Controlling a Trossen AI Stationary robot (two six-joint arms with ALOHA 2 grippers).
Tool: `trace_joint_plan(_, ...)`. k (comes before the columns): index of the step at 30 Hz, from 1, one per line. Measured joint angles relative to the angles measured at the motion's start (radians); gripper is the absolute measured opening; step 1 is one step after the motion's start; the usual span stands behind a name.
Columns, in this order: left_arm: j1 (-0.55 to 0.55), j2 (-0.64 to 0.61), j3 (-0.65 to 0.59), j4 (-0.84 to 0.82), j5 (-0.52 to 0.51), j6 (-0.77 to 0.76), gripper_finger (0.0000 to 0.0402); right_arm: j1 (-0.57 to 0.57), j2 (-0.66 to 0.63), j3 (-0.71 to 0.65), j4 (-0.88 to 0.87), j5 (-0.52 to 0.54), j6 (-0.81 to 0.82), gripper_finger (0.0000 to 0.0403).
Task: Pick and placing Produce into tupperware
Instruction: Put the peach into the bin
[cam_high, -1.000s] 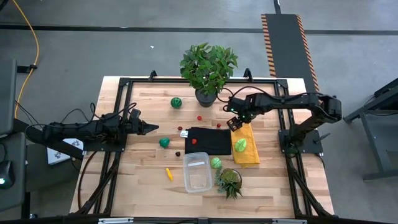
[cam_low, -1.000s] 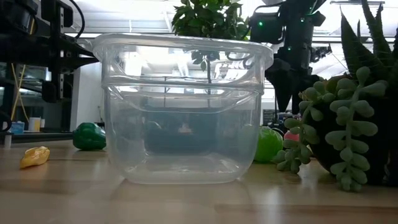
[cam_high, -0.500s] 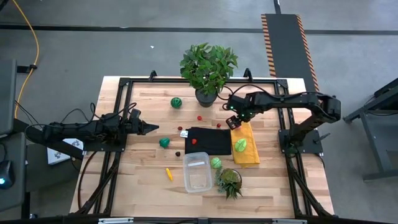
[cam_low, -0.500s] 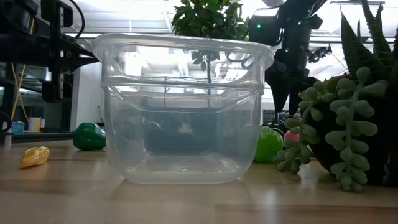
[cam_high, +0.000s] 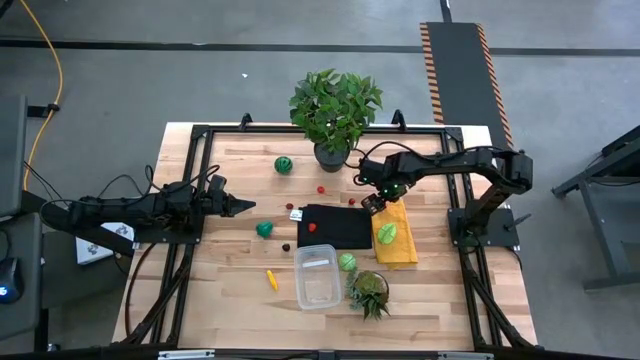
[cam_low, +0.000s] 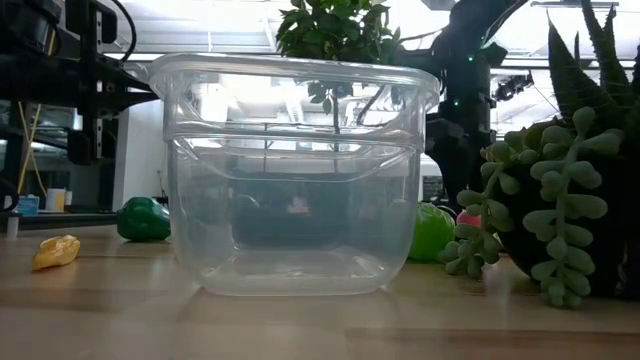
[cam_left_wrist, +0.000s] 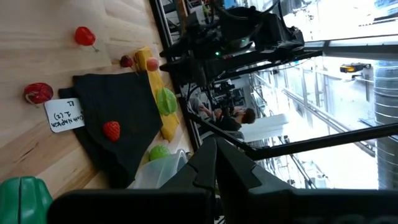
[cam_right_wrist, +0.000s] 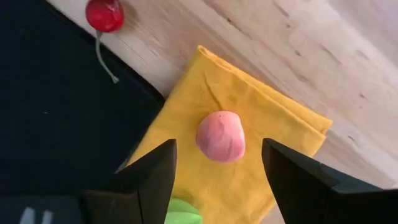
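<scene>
The clear tupperware stands near the table's front middle. Produce lies scattered: a striped green ball, a green pepper, a red cherry, a strawberry on the black cloth, a yellow piece, and a green piece beside the tupperware. A pink round piece rests on the yellow cloth. My right gripper hangs open above it, pointing down, one finger on either side and clear of it. My left gripper waits shut and level at the table's left.
A large potted plant stands at the far edge, close behind my right arm. A spiky succulent sits right of the tupperware. A green leafy piece lies on the yellow cloth. A white label lies by the black cloth.
My right gripper has sunk toward the far end of the yellow cloth and drifted slightly toward the table's left, staying open. Nothing on the table has moved.
</scene>
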Motion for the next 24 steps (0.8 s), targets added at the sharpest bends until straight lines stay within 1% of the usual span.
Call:
trace_joint_plan(21,0.0,0.0,0.0,-0.001,0.0,0.017,0.0001,-0.023,0.014,0.0,-0.007,-0.025,-0.009,0.0226)
trace_joint_plan(24,0.0,0.0,0.0,-0.001,0.0,0.017,0.0001,-0.032,0.034,0.0,0.009,-0.033,-0.02,0.0226)
